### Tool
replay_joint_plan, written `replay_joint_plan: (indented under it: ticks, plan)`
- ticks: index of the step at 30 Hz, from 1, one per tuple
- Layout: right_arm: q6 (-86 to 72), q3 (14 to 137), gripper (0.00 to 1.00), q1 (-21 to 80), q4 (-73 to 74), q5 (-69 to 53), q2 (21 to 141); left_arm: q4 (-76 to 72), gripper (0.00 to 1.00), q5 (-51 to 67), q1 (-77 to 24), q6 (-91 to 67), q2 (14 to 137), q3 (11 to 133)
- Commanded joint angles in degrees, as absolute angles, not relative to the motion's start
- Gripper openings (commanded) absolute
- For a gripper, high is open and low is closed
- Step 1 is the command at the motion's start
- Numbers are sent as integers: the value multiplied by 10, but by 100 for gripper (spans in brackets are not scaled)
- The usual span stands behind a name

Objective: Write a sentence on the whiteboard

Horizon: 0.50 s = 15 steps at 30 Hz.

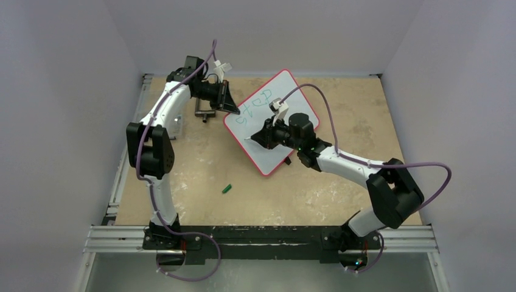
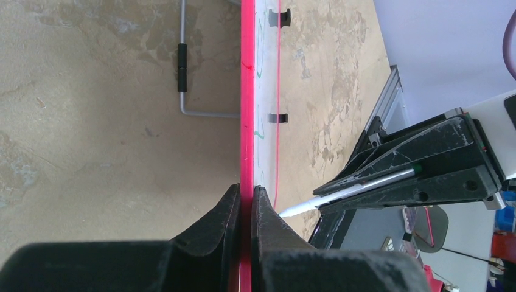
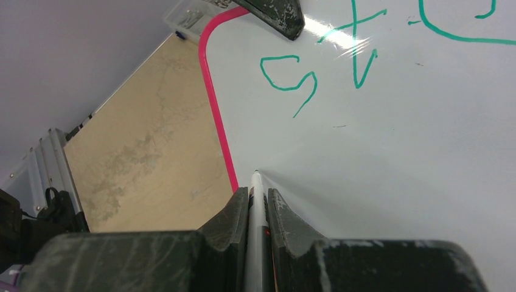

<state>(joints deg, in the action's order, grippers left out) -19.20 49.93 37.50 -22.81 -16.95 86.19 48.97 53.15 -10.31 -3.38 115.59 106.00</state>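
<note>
The whiteboard [image 1: 268,157], white with a red rim, lies tilted at the table's middle back. My left gripper [image 1: 229,107] is shut on its red rim [image 2: 246,91] at the far left corner, one finger on each face. Of the sentence, the green word "step" [image 1: 255,104] shows along the board's upper part; its "s" [image 3: 289,79] and "t" [image 3: 359,45] show in the right wrist view. My right gripper [image 1: 253,139] is shut on a white marker [image 3: 258,198]. The marker's tip rests on the board [image 3: 377,152] just inside the left rim, below the word. In the left wrist view the marker [image 2: 347,193] pokes from the right gripper's fingers [image 2: 420,167].
A green marker cap [image 1: 227,188] lies on the tan tabletop in front of the board. A bent metal wire stand [image 1: 204,113] with a black sleeve [image 2: 182,67] sits left of the board. An aluminium rail [image 1: 261,238] runs along the near edge; grey walls enclose three sides.
</note>
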Motion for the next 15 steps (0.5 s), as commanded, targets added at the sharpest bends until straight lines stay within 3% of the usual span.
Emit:
replay_joint_plan:
  ticks: [1, 15]
  plan:
    - [-184, 533, 0, 381, -256, -159, 866, 478, 0, 505, -112, -9, 1123, 1056]
    - [-179, 554, 0, 381, -214, -94, 882, 483, 0, 500, -116, -2, 1120, 1055]
